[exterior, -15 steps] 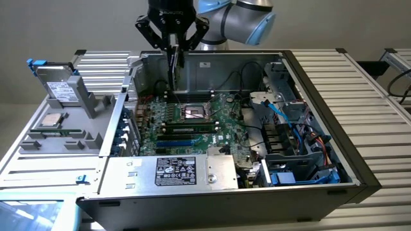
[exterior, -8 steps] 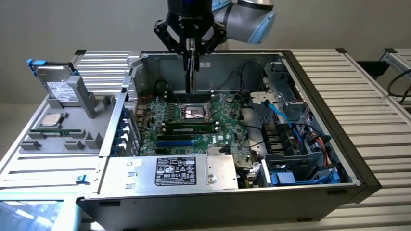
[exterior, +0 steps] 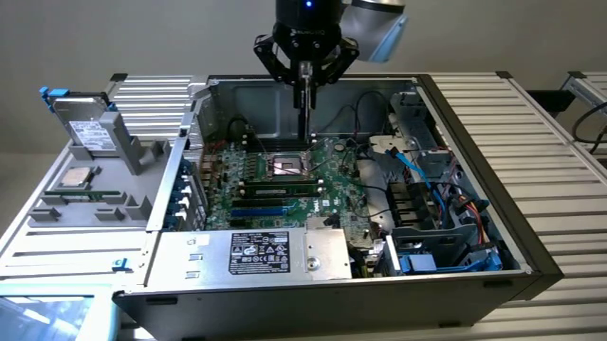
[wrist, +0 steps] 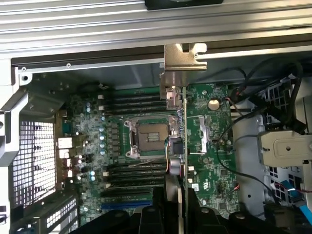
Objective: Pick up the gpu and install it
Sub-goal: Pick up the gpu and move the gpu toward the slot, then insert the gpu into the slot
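My gripper [exterior: 305,71] hangs over the open computer case [exterior: 474,163] and is shut on the gpu [exterior: 306,106]. The card is held edge-on, reaching down toward the green motherboard [exterior: 328,181] near the CPU socket [exterior: 287,167]. In the wrist view the gpu [wrist: 182,136] shows as a thin edge with its silver end bracket [wrist: 183,61] at the far end, above the motherboard [wrist: 209,146] and just beside the socket [wrist: 148,139]. My dark fingers [wrist: 165,209] clamp the card's near end. Blue expansion slots [exterior: 261,212] lie nearer the front of the board.
A grey tray [exterior: 57,234] at the exterior view's left holds a silver drive [exterior: 90,131] and a square processor chip [exterior: 76,177]. The power supply [exterior: 261,252] sits at the case front. Black and blue cables [exterior: 417,177] and drive bays crowd the case's right side.
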`<state>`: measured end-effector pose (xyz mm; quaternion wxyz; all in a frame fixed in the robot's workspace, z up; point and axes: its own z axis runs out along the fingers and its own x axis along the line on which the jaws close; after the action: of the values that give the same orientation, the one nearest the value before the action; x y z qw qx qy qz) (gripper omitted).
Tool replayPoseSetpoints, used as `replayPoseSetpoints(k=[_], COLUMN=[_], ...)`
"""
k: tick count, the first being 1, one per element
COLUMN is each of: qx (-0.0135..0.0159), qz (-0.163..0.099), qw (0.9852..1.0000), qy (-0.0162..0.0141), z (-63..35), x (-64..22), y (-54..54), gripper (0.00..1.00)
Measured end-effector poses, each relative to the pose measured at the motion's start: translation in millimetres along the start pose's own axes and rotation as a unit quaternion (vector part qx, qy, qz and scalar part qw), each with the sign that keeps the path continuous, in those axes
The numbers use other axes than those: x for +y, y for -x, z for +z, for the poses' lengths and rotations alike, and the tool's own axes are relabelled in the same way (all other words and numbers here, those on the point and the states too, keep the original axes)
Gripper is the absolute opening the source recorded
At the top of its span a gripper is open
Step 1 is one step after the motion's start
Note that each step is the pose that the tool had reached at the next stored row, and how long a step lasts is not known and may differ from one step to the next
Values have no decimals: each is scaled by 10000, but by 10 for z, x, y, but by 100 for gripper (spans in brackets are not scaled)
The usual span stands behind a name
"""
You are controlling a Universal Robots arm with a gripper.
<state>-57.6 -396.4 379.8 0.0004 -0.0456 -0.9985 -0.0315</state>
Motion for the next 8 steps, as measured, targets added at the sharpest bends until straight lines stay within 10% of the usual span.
replayPoseSetpoints(k=[8], qx=[0], qz=[-1], qw=[10000], qy=[0], z=[12], x=[5], y=[65], gripper=[29])
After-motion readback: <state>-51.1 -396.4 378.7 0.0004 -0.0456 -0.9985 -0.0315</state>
